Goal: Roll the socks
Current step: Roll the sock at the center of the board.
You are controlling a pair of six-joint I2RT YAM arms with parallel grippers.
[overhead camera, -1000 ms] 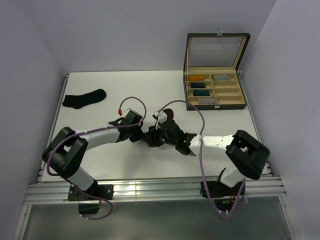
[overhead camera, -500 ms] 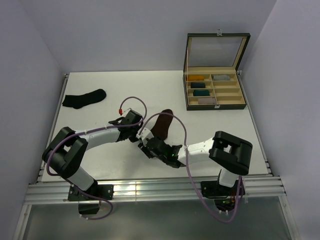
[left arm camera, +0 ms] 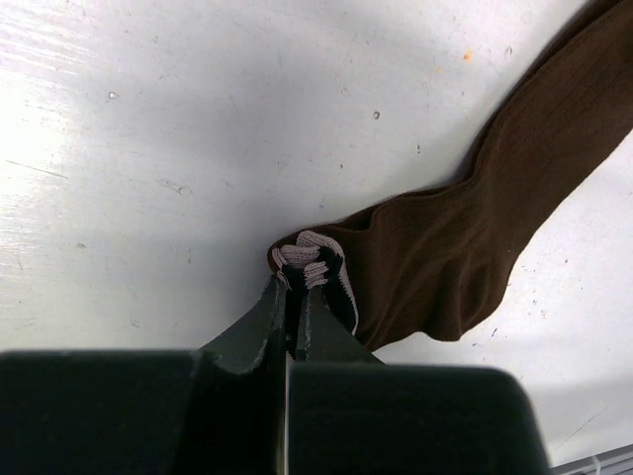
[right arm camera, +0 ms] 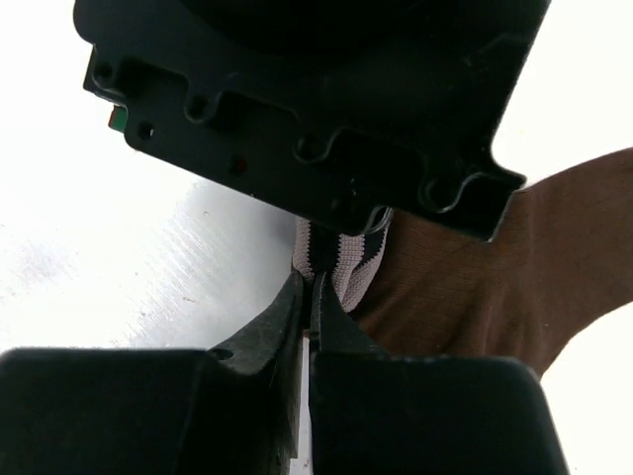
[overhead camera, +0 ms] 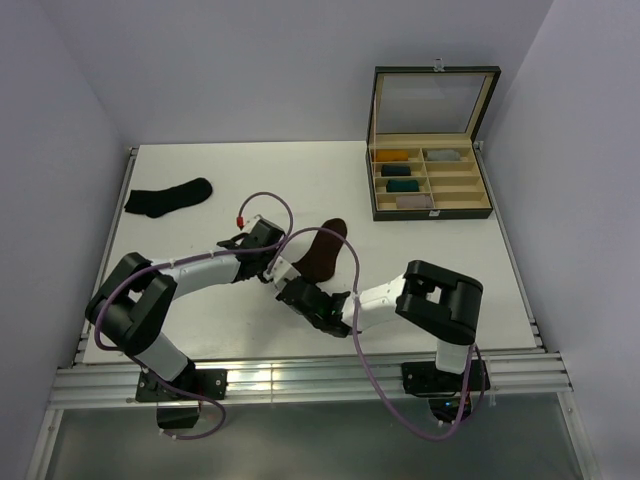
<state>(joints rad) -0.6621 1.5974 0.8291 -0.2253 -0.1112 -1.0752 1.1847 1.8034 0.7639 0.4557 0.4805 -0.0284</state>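
Note:
A dark brown sock (overhead camera: 320, 252) with pale stripes at the cuff lies in the middle of the table. My left gripper (left arm camera: 302, 280) is shut on its striped cuff (left arm camera: 312, 259), and the sock (left arm camera: 475, 237) trails away to the upper right. My right gripper (right arm camera: 315, 287) is shut on the same cuff (right arm camera: 341, 259) from the opposite side, with the left gripper's body close above it. In the top view the two grippers meet at the cuff, left (overhead camera: 271, 268) and right (overhead camera: 293, 290). A plain black sock (overhead camera: 168, 197) lies flat at the far left of the table.
An open box (overhead camera: 430, 185) with a raised lid stands at the back right; its compartments hold mustard, grey and teal rolled bundles. A purple cable (overhead camera: 350, 265) loops over the brown sock. Grey walls close in on both sides.
The right arm swung in leftward to the sock's cuff and its gripper closed on it. The brown sock shows more. The left gripper has kept its hold and place.

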